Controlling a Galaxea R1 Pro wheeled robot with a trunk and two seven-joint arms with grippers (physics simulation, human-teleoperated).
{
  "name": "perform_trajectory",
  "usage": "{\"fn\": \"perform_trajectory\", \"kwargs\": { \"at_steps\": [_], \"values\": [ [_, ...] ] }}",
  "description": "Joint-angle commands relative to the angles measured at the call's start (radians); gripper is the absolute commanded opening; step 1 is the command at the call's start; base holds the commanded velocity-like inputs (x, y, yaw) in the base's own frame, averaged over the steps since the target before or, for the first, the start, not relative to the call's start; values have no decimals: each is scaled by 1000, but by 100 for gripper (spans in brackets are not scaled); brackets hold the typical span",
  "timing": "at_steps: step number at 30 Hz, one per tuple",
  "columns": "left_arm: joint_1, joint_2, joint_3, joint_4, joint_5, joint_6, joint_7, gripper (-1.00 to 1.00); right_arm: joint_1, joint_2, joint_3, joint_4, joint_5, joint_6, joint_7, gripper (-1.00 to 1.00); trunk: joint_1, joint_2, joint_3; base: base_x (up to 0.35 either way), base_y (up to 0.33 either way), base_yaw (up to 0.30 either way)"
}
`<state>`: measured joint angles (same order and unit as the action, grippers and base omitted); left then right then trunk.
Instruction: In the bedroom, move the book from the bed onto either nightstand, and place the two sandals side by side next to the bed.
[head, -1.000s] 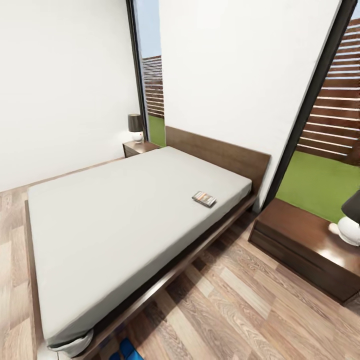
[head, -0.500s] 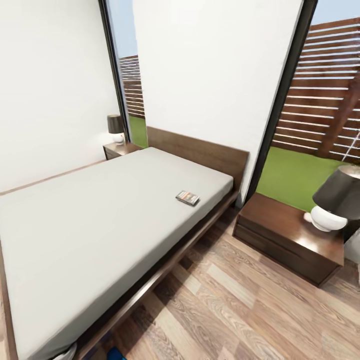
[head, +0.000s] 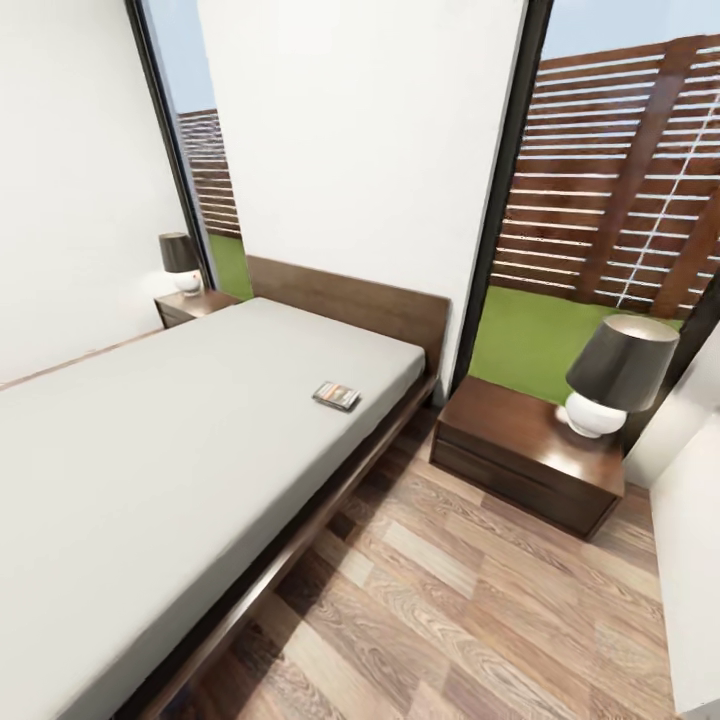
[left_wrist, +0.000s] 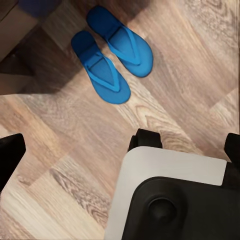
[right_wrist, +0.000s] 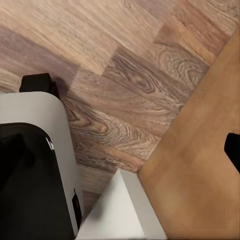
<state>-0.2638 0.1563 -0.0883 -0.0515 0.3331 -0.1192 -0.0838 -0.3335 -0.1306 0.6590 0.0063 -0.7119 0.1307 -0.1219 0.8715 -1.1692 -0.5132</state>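
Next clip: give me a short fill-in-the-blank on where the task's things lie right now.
1. The book lies on the ___.
2. The two sandals lie side by side on the wooden ___.
3. On the near nightstand stands a ___.
4. The sandals are coloured ___.

Missing words: bed; floor; lamp; blue

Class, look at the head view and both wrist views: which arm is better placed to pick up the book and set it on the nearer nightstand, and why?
Probably the right. The book lies near the mattress edge facing the nearer nightstand, on the head view's right. The left wrist view looks down on the sandals.
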Motion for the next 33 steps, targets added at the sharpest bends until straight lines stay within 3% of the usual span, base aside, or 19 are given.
{"fn": "perform_trajectory", "kwargs": {
  "at_steps": [1, 33],
  "values": [
    [0, 0, -8, 1, 11, -3, -4, 100, -1, 0, 8, 0, -6, 4, -2, 100, 0, -1, -1, 0, -1, -272],
    [-1, 1, -8, 1, 11, -3, -4, 100, -1, 5, 9, -2, -6, 4, -2, 100, 0, -1, -1, 0, 0, -246]
  ]
}}
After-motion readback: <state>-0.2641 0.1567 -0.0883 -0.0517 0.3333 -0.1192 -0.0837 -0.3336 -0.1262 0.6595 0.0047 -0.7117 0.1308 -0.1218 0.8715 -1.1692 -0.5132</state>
